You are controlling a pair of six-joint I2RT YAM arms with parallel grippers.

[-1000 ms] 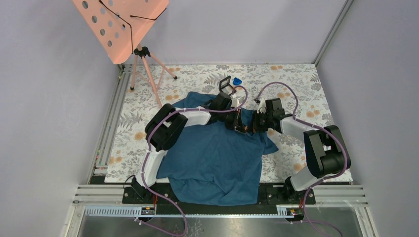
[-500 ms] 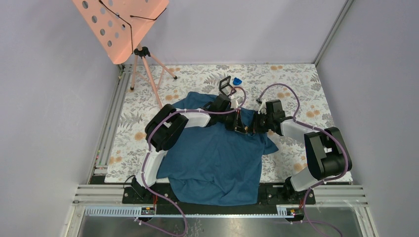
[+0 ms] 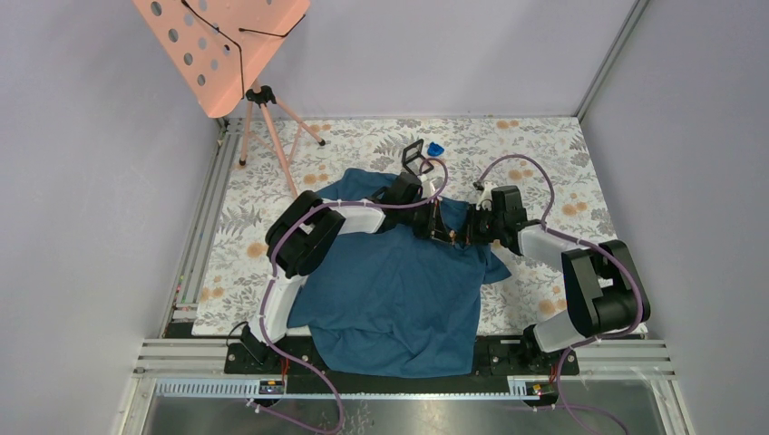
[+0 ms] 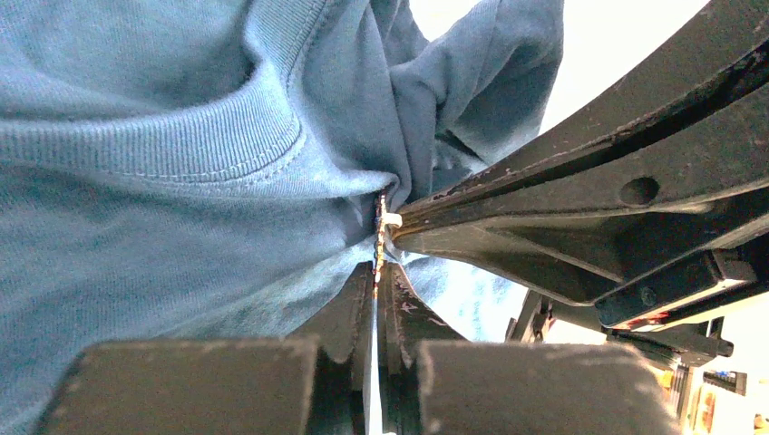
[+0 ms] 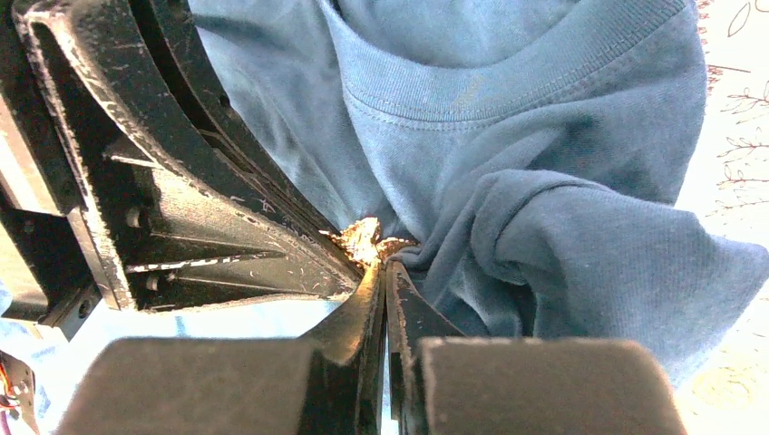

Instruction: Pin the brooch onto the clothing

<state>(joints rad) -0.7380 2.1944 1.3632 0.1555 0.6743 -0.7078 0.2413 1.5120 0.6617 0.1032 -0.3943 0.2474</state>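
Observation:
The clothing [image 3: 390, 290], a dark teal T-shirt, lies spread on the table with its round neck at the far side. Both grippers meet just in front of that neck. My left gripper [image 3: 441, 233] is shut, with the brooch [image 4: 379, 237] edge-on as a thin glinting sliver rising from its tips [image 4: 378, 268] into the bunched clothing [image 4: 136, 109]. My right gripper [image 3: 460, 237] is shut too; its tips [image 5: 383, 266] pinch at the brooch [image 5: 364, 239], which glints golden against the clothing [image 5: 544, 136]. The right gripper's fingers [image 4: 562, 181] reach in from the right in the left wrist view.
A black square case [image 3: 413, 154] and a small blue object [image 3: 435, 149] lie behind the shirt on the floral cloth [image 3: 544, 154]. An orange music stand [image 3: 222, 45] on a tripod [image 3: 267, 127] stands at the back left. Purple cables loop over both arms.
The right arm's wrist and elbow have shifted slightly to the right and nearer. Both grippers stay shut at the same spot by the neck.

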